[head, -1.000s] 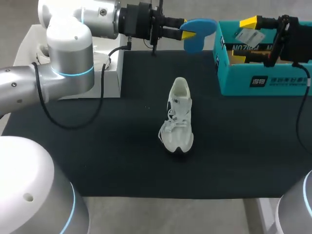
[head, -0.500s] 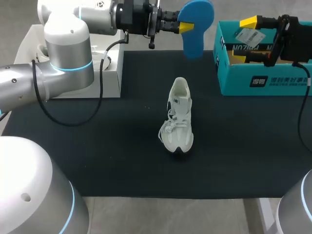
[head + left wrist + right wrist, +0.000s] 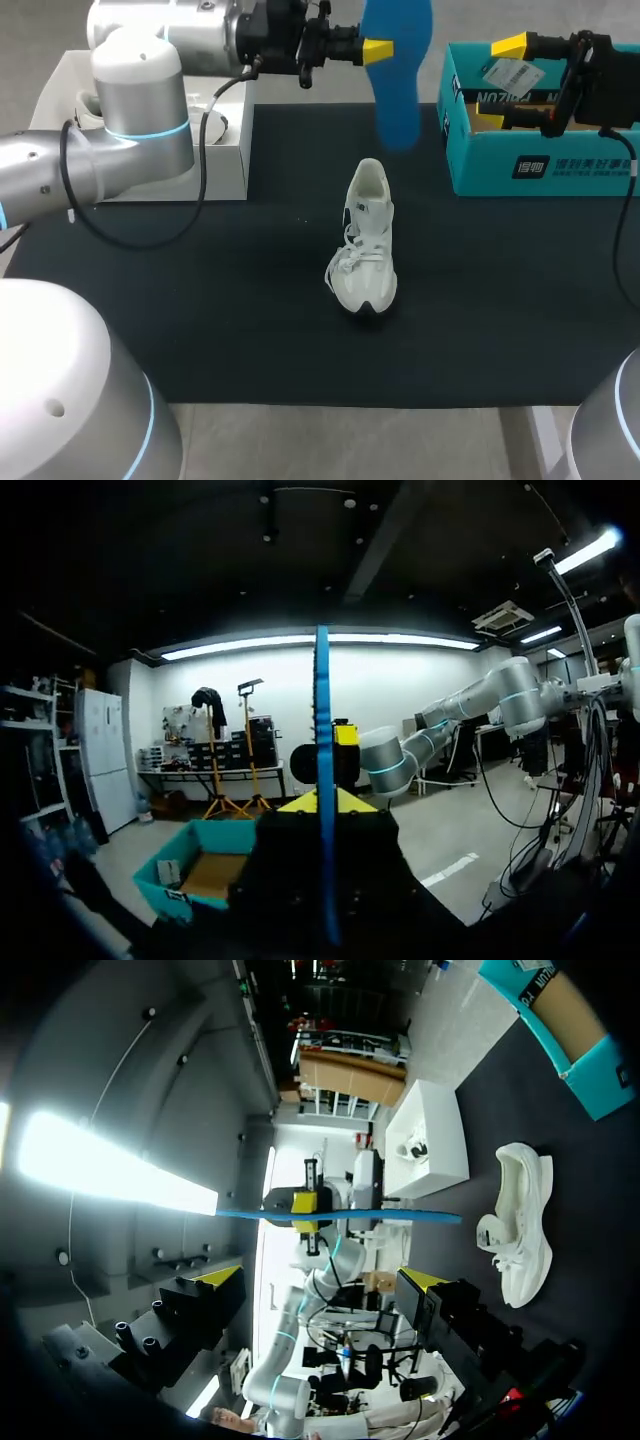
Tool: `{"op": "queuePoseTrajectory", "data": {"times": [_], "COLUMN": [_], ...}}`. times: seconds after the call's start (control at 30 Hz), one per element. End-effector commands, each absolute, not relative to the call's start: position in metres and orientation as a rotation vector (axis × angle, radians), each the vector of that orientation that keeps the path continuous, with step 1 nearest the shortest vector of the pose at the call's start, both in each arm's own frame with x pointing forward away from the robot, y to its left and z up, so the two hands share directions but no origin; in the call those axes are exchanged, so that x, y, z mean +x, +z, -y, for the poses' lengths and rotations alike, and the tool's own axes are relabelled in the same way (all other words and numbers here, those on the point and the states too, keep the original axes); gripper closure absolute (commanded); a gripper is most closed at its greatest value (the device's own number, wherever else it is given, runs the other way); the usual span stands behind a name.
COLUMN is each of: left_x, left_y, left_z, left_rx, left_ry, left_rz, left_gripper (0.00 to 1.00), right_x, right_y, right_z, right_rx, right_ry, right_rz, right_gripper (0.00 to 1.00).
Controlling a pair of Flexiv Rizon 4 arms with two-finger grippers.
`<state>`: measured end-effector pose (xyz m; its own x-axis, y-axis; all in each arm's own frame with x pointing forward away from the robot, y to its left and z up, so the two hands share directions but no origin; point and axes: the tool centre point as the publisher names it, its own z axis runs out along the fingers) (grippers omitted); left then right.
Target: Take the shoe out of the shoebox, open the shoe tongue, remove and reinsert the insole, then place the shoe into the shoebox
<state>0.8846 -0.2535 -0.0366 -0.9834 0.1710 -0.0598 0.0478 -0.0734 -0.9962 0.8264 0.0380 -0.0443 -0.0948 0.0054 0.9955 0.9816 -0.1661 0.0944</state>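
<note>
Hanging from left gripper (image 3: 372, 50), blue insole (image 3: 398, 75), shoe (image 3: 367, 240) on table (image 3: 200, 300), shoebox (image 3: 540, 170) nearby

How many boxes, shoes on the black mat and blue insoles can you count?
Boxes: 2, the teal shoebox and the white box.
Shoes on the mat: 1, the white shoe.
Insoles: 1, the blue insole, gripped in the left hand.
Total: 4.

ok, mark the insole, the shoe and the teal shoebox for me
insole (image 3: 400, 80), head view, middle of its blue face.
shoe (image 3: 366, 245), head view, on the laces.
teal shoebox (image 3: 485, 165), head view, front outer wall.
</note>
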Motion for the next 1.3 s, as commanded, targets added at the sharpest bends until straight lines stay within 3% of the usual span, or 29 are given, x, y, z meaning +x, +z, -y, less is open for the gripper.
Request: {"op": "queuePoseTrajectory", "data": {"times": [0.03, 0.6, 0.7, 0.83, 1.3], "left_x": [0.890, 0.887, 0.904, 0.909, 0.909], "left_y": [-0.032, -0.029, -0.039, -0.046, -0.046], "left_z": [0.257, 0.254, 0.257, 0.256, 0.256], "left_rx": [0.478, 0.456, 0.779, 0.679, 0.679], "left_ry": [1.832, 1.750, 1.548, 1.248, 1.248], "left_rz": [1.876, 1.796, 1.443, 0.924, 0.924], "left_gripper": [1.00, 1.00, 1.00, 1.00, 1.00], "right_x": [0.828, 0.828, 0.828, 0.828, 0.828], "right_y": [-0.044, -0.044, -0.044, -0.044, -0.044], "right_z": [-0.039, -0.039, -0.039, -0.039, -0.039], "right_rx": [-1.284, -1.284, -1.284, -1.284, -1.284], "right_ry": [-1.403, -1.403, -1.403, -1.403, -1.403], "right_rz": [1.195, 1.195, 1.195, 1.195, 1.195], "right_gripper": [0.00, 0.00, 0.00, 0.00, 0.00]}}
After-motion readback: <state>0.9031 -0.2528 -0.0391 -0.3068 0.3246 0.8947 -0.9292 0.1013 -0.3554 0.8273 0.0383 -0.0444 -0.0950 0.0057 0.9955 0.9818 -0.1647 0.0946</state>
